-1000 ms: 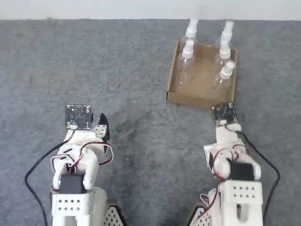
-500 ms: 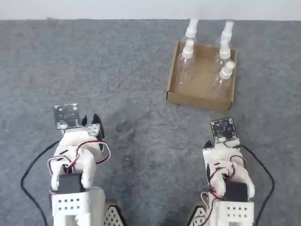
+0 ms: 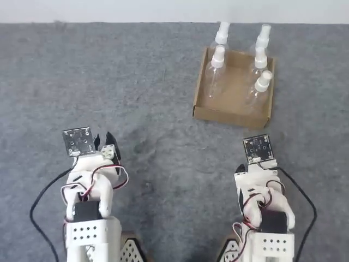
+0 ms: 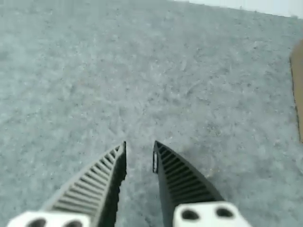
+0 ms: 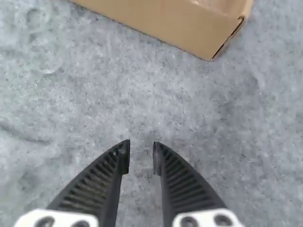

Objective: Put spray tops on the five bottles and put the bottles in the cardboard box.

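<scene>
We see all five bottles (image 3: 216, 76) standing upright in the box (image 3: 232, 115), at the far right part of the grey mat (image 3: 136, 82), and each one carries a white spray top (image 3: 263, 81). The two farthest tops rise above the back wall of the box, so we cannot be fully sure that those bottles stand inside it, but it seems so. We judge that the task is finished or nearly finished. This would explain why both arms are folded back near their bases, well apart from the box. The left gripper (image 4: 139, 152) hangs over bare mat, its fingers a little apart and with nothing between them. The right gripper (image 5: 141, 150) is the same, slightly parted and empty, and it points toward the near corner of the box. Nothing needs holding now.
</scene>
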